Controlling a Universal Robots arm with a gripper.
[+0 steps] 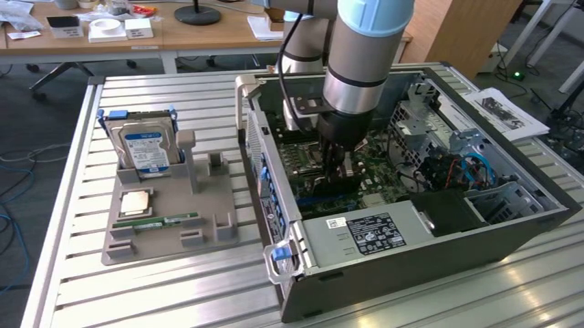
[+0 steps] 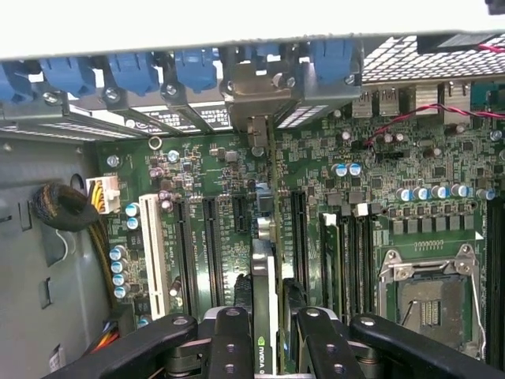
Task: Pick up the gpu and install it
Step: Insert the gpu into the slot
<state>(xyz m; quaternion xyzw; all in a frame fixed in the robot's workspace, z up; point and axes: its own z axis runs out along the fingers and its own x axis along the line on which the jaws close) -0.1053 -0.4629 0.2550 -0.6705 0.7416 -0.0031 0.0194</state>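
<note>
**rigwatcher:** So where's the gpu [image 2: 266, 308] at? In the wrist view I see it edge-on at bottom centre, a slim card standing upright over the motherboard [image 2: 379, 158], its metal bracket reaching toward the blue latches along the top of the frame.

**slotjockey:** Yep, the claw [image 2: 268, 335] has it, part-closed, a finger [image 2: 230, 339] pressed on each flat face. In the exterior view the claw [image 1: 340, 164] sits mid-frame, down inside the open case [image 1: 511, 225].

**rigwatcher:** How do you reckon it handles?

**slotjockey:** Light and stiff, I'd guess, but fragile. It's a thin board, so squeezing the flat sides near the top edge looks right. Twisting it could stress the connector edge. I can't tell if it's touching a slot yet.
</note>
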